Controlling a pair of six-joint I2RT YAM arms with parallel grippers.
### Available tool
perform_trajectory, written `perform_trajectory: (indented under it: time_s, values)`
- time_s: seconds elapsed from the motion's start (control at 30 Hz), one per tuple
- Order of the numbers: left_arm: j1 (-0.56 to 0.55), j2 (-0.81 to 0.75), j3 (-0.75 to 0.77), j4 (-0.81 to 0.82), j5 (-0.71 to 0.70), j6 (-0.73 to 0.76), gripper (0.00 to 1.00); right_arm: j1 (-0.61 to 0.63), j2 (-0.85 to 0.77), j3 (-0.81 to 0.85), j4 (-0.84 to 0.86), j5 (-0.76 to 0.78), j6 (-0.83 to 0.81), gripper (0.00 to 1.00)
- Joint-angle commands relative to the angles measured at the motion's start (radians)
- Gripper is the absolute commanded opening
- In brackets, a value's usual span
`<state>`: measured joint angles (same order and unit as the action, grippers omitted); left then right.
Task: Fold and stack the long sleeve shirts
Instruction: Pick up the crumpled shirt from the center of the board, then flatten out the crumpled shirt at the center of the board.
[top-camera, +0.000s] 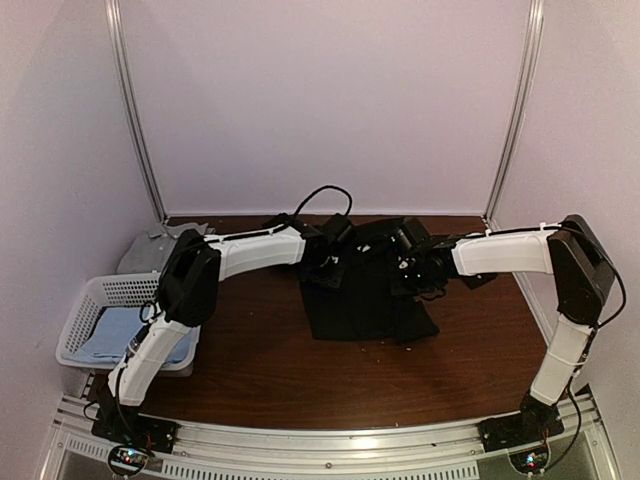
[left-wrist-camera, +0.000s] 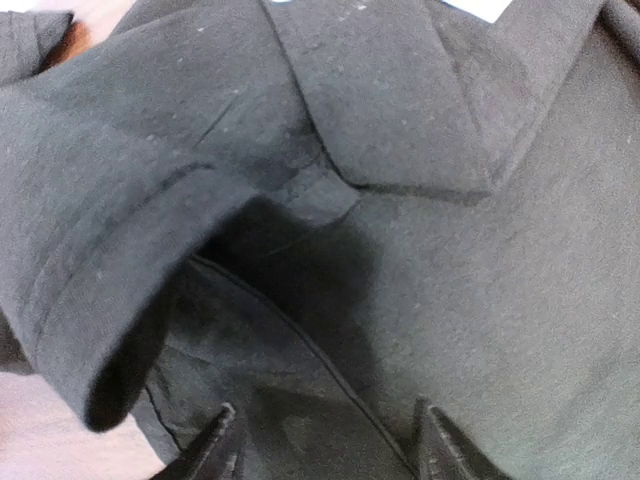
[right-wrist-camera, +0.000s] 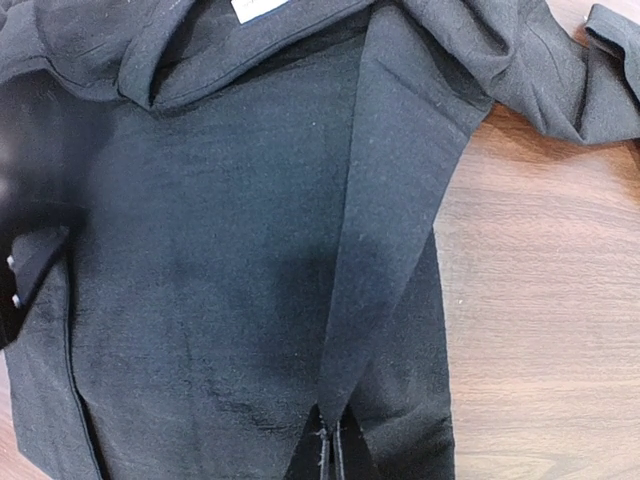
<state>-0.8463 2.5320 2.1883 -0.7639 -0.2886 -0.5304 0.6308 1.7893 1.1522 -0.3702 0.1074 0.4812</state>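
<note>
Left wrist view: the left fingers (left-wrist-camera: 222, 448) stand apart, the black shirt (left-wrist-camera: 420, 250) spread beneath them. The right fingers (right-wrist-camera: 334, 456) are clamped on its folded flap.

My table (top-camera: 270, 372): dark brown wood. White lattice basket (top-camera: 100, 290) sits at its left edge. Pale walls (top-camera: 330, 100) all round.
</note>
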Motion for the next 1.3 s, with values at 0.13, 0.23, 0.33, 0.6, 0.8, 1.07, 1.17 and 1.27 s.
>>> perform_trajectory:
  time_s: [0.13, 0.23, 0.33, 0.6, 0.8, 1.07, 1.17, 1.27]
  values:
    - [-0.002, -0.06, -0.032, -0.01, -0.035, 0.01, 0.26, -0.009, -0.033, 0.001, -0.023, 0.026, -0.013, 0.0]
    - [0.0, -0.104, -0.08, 0.006, -0.029, 0.005, 0.1, -0.023, -0.038, 0.003, -0.027, 0.032, -0.02, 0.0]
    - [0.005, -0.159, -0.13, 0.017, -0.021, -0.004, 0.0, -0.047, -0.041, 0.003, -0.029, 0.031, -0.028, 0.0]
    - [0.067, -0.387, -0.408, 0.114, 0.118, -0.001, 0.0, -0.159, -0.043, -0.005, -0.034, 0.0, -0.073, 0.0]
    - [0.14, -0.582, -0.573, 0.156, 0.269, 0.058, 0.0, -0.228, -0.092, 0.006, -0.073, -0.017, -0.111, 0.0]
    - [0.258, -0.754, -0.677, 0.189, 0.552, 0.091, 0.0, -0.24, -0.207, 0.064, -0.192, -0.016, -0.155, 0.0]
    - [0.315, -0.741, -0.685, 0.189, 0.602, 0.095, 0.0, -0.266, -0.204, 0.06, -0.188, -0.033, -0.172, 0.02]
    - [0.36, -0.682, -0.681, 0.201, 0.631, 0.089, 0.0, -0.29, -0.154, 0.049, -0.169, -0.041, -0.183, 0.04]
